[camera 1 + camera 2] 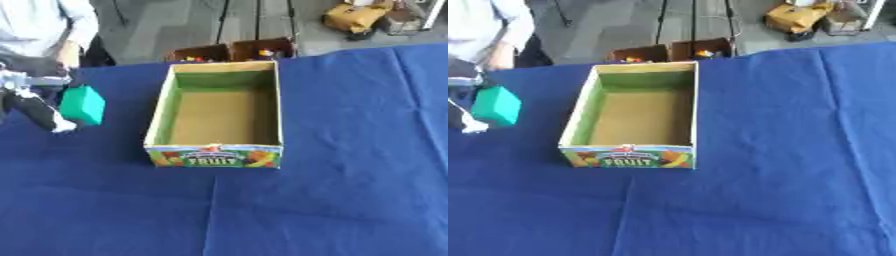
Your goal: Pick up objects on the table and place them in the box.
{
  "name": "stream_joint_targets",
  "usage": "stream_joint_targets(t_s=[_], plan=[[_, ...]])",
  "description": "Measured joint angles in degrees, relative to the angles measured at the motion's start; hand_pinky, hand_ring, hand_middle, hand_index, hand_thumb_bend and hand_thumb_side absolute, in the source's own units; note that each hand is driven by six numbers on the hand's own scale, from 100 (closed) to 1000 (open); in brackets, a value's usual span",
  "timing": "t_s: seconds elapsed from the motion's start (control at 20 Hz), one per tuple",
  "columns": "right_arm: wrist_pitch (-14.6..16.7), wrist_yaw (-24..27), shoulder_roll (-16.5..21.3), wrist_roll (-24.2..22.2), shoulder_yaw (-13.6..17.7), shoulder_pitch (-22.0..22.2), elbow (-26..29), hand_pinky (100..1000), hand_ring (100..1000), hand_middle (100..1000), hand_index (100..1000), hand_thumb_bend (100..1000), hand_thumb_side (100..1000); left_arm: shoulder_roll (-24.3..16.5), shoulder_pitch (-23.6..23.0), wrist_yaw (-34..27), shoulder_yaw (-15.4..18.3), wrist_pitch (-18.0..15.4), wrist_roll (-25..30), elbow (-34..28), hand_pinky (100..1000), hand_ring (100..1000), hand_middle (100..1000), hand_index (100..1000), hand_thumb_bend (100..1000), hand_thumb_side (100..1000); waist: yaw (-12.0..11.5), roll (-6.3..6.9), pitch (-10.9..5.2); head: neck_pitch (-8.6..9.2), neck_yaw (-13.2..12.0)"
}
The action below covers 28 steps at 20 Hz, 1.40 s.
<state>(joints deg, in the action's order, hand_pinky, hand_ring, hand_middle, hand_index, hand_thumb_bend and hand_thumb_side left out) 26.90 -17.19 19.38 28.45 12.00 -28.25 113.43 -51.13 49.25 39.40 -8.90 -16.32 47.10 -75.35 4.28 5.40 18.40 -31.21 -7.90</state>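
Left eye view: left hand [39, 112] at frame left, fingers curled round green block [84, 104], box [160, 117] at centre empty; carry block over near wall before releasing.

Both views are taken from up high at the head, angled down and forward over the table [332, 200], so the near cloth fills the bottom and the floor is seen past the far edge at the top. The box [217, 156] is caught roughly mid-frame in both, at a middling range. The right eye view is shifted a bit rightward, so the box [629, 156] sits further left there. Nearly the whole scene is shared.
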Motion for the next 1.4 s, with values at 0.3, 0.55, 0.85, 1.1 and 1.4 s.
stream_joint_targets(t_s=[0.3, 0.55, 0.85, 1.1, 1.4], plan=[[-0.2, 0.2, 0.0, -0.3, 0.0, 0.0, 0.0, 669, 663, 497, 647, 100, 737, 4.0, 5.2, -2.1, -0.1, 0.2, 0.2, -2.0, 482, 541, 553, 671, 100, 406, 0.6, 0.50, -0.40, 0.01, 0.6], [-0.1, 0.5, 0.0, -0.5, -0.1, 0.0, 0.0, 670, 664, 496, 647, 100, 734, 7.8, 9.1, -1.7, -0.8, 0.5, 0.5, -1.8, 480, 541, 551, 668, 100, 403, 1.3, 0.92, -0.51, 0.08, 0.7], [-0.1, 1.2, -0.1, -1.0, -0.4, 0.0, 0.0, 671, 664, 495, 647, 100, 730, 12.6, 12.7, 0.7, -2.2, 0.4, 0.4, 0.9, 479, 542, 551, 666, 100, 403, 2.2, 1.41, -0.52, 0.65, 0.7], [-0.1, 1.5, -0.3, -1.4, -0.7, -0.1, 0.0, 672, 665, 495, 647, 100, 729, 16.4, 14.8, 3.9, -2.9, 0.0, 0.0, 4.9, 478, 542, 550, 665, 100, 402, 3.2, 1.74, -0.52, 1.13, 0.2], [0.1, 1.8, -0.5, -1.8, -0.8, -0.5, 0.0, 673, 665, 494, 647, 100, 724, 20.4, 15.7, 9.3, -3.0, -1.2, -1.2, 11.0, 479, 544, 551, 664, 100, 404, 4.1, 1.91, -0.31, 1.86, -0.3]])
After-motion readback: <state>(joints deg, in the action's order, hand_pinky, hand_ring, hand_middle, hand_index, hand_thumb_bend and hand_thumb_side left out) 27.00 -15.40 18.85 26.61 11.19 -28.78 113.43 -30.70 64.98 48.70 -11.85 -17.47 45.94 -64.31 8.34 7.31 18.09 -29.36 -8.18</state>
